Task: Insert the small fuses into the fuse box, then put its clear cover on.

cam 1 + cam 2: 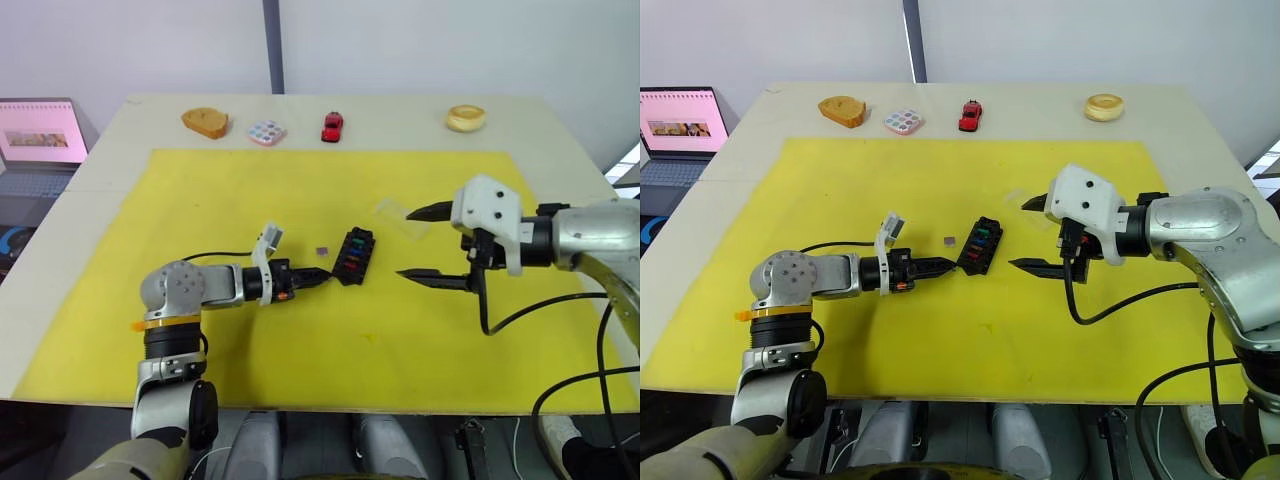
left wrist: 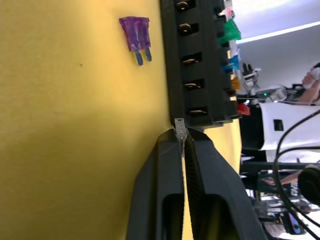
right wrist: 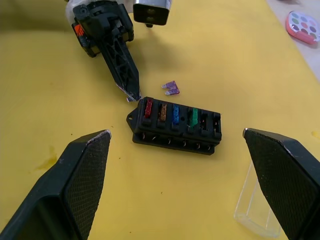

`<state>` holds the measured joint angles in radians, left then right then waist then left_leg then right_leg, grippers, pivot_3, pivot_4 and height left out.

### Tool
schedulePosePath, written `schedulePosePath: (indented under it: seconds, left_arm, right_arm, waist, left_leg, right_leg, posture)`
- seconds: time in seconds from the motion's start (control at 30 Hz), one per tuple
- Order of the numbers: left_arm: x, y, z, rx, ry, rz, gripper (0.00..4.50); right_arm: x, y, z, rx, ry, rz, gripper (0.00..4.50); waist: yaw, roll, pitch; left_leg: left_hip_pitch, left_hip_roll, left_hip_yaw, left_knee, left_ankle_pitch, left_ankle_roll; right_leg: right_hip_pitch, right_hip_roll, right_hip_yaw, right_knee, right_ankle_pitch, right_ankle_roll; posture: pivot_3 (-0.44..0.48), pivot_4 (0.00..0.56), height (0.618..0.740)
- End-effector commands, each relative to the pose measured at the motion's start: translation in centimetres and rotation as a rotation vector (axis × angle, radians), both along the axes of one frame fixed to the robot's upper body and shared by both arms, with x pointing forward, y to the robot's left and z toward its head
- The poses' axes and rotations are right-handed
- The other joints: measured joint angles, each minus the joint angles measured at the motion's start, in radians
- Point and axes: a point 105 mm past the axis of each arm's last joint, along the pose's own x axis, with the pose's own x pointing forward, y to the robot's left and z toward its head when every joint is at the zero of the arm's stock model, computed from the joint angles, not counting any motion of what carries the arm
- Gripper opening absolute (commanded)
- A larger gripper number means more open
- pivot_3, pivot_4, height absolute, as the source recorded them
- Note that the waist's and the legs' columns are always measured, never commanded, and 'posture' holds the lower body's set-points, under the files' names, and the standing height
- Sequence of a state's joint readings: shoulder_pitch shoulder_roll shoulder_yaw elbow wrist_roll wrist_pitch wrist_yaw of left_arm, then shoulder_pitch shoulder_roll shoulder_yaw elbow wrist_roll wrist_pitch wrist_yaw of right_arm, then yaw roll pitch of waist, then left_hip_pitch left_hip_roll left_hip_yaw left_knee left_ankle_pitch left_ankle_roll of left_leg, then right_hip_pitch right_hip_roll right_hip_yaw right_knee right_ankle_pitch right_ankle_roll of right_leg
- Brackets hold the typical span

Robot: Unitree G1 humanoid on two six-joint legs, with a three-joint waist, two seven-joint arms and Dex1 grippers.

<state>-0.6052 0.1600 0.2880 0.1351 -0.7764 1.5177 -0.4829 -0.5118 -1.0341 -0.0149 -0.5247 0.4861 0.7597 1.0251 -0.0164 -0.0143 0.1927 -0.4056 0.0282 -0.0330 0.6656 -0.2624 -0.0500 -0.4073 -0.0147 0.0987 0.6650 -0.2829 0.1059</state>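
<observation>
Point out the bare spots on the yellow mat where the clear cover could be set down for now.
Bare: the yellow mat nearer the robot than the fuse box, and its far-left stretch. Crowded: around the box, with the left gripper, purple fuse and clear cover.

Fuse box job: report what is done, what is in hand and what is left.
Done: four small fuses, red, amber, blue and green, sit in the black rectangular fuse box. In hand: the left gripper pinches a small greyish fuse at the box's end. Left: the purple blade fuse lies loose on the yellow mat, and the clear plastic cover lies off the box. The right gripper is open.
</observation>
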Motion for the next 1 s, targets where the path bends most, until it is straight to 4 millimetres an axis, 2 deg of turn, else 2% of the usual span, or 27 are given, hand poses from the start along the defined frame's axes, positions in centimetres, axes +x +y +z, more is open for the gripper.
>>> schedulePosePath:
  seconds: [0.03,0.1,0.23,0.3,0.47,0.63,0.83,0.87,0.97,1.0]
  left_arm:
    - [-0.2,0.8,-0.8,0.035,0.014,0.011,0.04]
    - [-0.2,1.4,0.1,0.023,-0.028,-0.007,0.04]
    - [-0.8,2.2,3.6,-0.050,-0.213,-0.079,0.04]
    - [-1.6,2.7,6.8,-0.105,-0.386,-0.150,0.04]
    - [-4.3,3.1,11.1,-0.154,-0.673,-0.367,0.04]
    - [-5.7,2.6,12.3,-0.115,-0.815,-0.529,0.04]
    - [-5.4,2.2,12.6,-0.077,-0.893,-0.582,0.04]
    - [-5.3,2.1,12.6,-0.073,-0.905,-0.589,0.00]
    - [-5.1,2.0,12.6,-0.060,-0.927,-0.606,0.00]
    - [-5.1,1.9,12.6,-0.059,-0.932,-0.608,0.00]
  right_arm:
    - [-0.3,0.4,1.1,-0.008,-0.052,0.018,4.50]
    - [-0.3,0.5,1.2,-0.006,-0.050,0.020,4.50]
    - [-0.4,0.8,1.2,0.014,-0.025,0.025,4.50]
    - [-0.7,1.4,1.2,0.058,0.030,0.036,4.50]
    - [-0.9,3.7,1.8,0.207,0.188,0.067,4.50]
    - [-1.1,5.5,4.0,0.326,0.342,0.119,4.50]
    - [-1.9,6.6,4.6,0.342,0.437,0.167,4.50]
    - [-2.0,6.8,4.5,0.339,0.449,0.172,3.94]
    - [-2.0,7.2,4.3,0.339,0.477,0.168,2.68]
    - [-1.9,7.3,4.3,0.341,0.485,0.165,2.68]
  waist:
    - [-0.001,0.000,0.000]
    - [-0.004,0.000,0.000]
    - [-0.020,0.000,0.000]
    - [-0.029,0.000,0.000]
    - [-0.027,0.000,0.001]
    - [-0.025,-0.001,0.001]
    - [-0.026,-0.001,0.001]
    - [-0.027,-0.001,0.001]
    - [-0.029,-0.001,0.001]
    - [-0.029,-0.001,0.001]
  left_leg:
    - [0.000,0.000,0.000,0.000,0.000,0.000]
    - [0.000,0.000,0.000,0.000,0.000,0.000]
    - [0.000,0.002,0.000,-0.001,0.000,0.000]
    - [0.000,0.002,0.000,-0.001,0.000,0.000]
    - [-0.001,0.002,0.000,-0.002,0.000,-0.001]
    - [-0.002,0.002,0.000,-0.002,0.000,-0.001]
    - [-0.003,0.002,0.001,-0.002,0.000,0.000]
    - [-0.003,0.002,0.001,-0.002,0.000,0.000]
    - [-0.003,0.003,0.001,-0.002,0.000,0.000]
    - [-0.003,0.003,0.001,-0.002,0.000,0.000]
  right_leg:
    - [0.000,0.000,0.000,0.000,0.000,0.000]
    - [0.000,0.000,0.000,0.000,0.000,0.000]
    - [-0.001,0.002,0.000,0.000,0.000,0.000]
    - [-0.002,0.002,0.000,0.001,0.000,-0.001]
    - [-0.003,0.002,0.000,0.000,0.000,-0.001]
    - [-0.002,0.001,0.000,-0.001,0.000,-0.001]
    - [-0.004,0.002,0.000,-0.001,0.000,-0.001]
    - [-0.004,0.002,0.000,-0.001,0.000,-0.001]
    - [-0.004,0.003,0.000,-0.001,0.000,-0.001]
    - [-0.005,0.003,0.000,-0.001,0.000,-0.001]
  posture:
    - [0.000,0.150,0.740]
    - [0.000,0.150,0.740]
    - [0.000,0.150,0.740]
    - [0.000,0.150,0.740]
    - [0.000,0.150,0.740]
    - [0.000,0.150,0.740]
    - [0.000,0.150,0.740]
    - [0.000,0.150,0.740]
    - [0.000,0.150,0.740]
    - [0.000,0.150,0.740]
